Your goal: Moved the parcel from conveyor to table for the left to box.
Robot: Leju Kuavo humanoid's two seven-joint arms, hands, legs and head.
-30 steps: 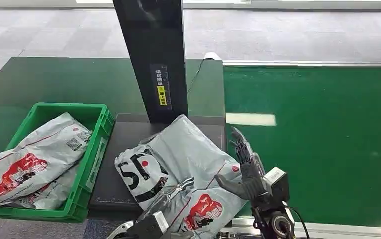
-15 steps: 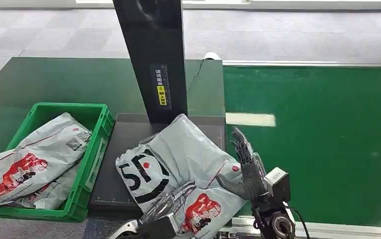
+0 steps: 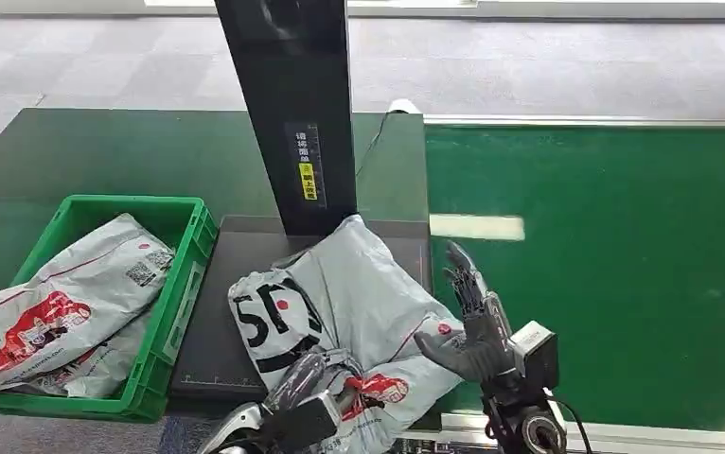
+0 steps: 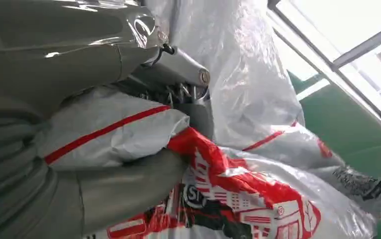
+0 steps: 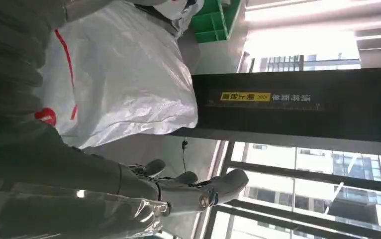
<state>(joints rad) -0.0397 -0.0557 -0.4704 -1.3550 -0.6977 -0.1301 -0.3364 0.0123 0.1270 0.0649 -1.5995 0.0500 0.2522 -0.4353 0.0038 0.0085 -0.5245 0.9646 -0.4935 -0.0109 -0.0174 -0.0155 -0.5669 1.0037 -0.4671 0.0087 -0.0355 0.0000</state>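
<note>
parcel [image 3: 359, 303] bunched, shifted left | left hand [image 3: 316, 383] now gripping (near edge) | right hand [image 3: 472, 322] spread

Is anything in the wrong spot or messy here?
A bit. The grey parcel lies crumpled on the dark platform, with the left hand gripping its near edge. Two parcels spill over the green crate's rim.

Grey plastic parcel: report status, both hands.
Left hand grips grey plastic parcel on dark platform. Right hand open beside it. Black post behind.
</note>
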